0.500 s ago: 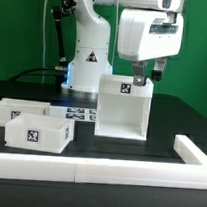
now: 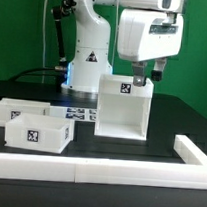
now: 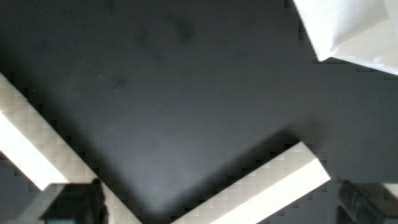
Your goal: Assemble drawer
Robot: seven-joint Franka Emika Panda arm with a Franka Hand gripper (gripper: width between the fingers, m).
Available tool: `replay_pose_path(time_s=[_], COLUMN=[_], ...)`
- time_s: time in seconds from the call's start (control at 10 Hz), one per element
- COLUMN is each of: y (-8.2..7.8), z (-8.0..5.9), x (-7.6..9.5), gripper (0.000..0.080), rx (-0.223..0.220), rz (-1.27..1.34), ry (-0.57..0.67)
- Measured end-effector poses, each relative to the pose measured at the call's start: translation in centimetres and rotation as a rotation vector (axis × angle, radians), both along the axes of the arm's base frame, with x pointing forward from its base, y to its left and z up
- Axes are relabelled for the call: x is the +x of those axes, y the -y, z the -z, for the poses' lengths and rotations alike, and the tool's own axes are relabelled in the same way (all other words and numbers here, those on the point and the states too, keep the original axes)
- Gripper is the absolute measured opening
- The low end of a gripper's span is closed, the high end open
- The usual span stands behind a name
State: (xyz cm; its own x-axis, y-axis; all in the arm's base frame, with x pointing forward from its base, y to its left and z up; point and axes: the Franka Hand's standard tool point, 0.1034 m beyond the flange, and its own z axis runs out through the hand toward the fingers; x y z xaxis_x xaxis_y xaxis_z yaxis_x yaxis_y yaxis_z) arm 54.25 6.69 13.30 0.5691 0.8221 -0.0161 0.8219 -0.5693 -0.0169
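Over shell (image 2: 121, 115) at bench (image 2: 176, 127) centre, pincer (image 2: 142, 81) hangs open astride its 1 o'clock wall; trays (image 2: 34, 134) sit at 9. Centre wall btwn fingers, close w/o tipping shell.

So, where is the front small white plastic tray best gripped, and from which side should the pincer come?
Probably by its thin side wall on the exterior view's right, coming straight down. The small white plastic tray sits open side up, so that rim is exposed, while the second white tray stands close behind its other end.
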Motion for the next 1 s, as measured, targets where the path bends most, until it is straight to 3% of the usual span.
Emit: replay_pose_path(time_s=[0.3, 0.5, 1.0], y=[0.8, 0.5, 0.3], z=[0.0, 0.2, 0.2], x=[-0.9, -1.5, -1.5], gripper=[0.0650, 0.0650, 0.0650], rx=[-0.012, -0.004, -0.008], rz=[0.189, 0.427, 0.710], ry=[-0.015, -0.022, -0.025])
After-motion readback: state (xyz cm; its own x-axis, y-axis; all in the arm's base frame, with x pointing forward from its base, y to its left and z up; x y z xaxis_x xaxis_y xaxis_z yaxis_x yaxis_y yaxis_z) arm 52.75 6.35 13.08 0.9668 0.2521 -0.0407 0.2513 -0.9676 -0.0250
